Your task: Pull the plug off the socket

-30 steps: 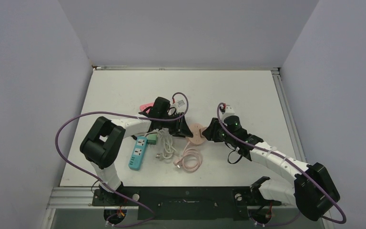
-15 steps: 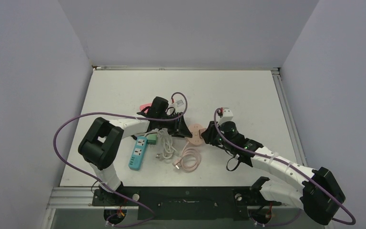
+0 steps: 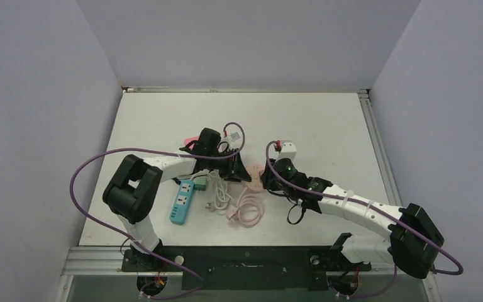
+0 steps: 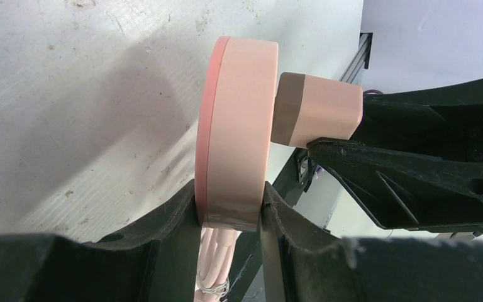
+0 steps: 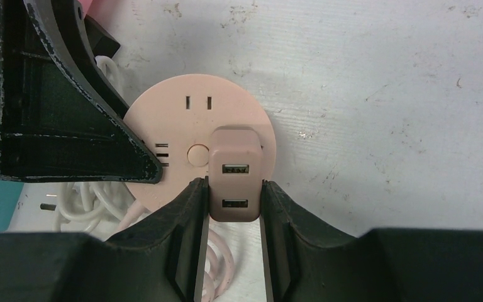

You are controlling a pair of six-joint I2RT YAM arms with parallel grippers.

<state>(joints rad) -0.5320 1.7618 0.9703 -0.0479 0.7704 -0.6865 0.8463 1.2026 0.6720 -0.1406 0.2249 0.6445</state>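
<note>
Left pincer [image 4: 229, 211]: clenched across the rim of the round pink socket [image 4: 239, 113], one finger on each flat face
Right pincer [image 5: 233, 201]: clamped on the pink plug [image 5: 234, 154], with a finger pressed to each flank at its lower end
Plug position: seated in the socket's face between the two arms, near the middle of the table [image 3: 327, 126]; no gap is seen between plug body and face
Socket position: whether it rests on the table or is raised off it cannot be told
Step judged: both grips are set, the pull is not yet made
Risk, slip: only part of the smooth plug is covered by the fingers, so it could be slid off rather than drawn out
Risk, twist: the socket is pinched on a narrow band of rim, so it could be levered out of the left pincer by a hard pull
Risk, binding: the pins could be jammed if the pull is angled away from the face
Risk, drag: the pink cord [image 3: 246, 211] could be tugged along
</note>
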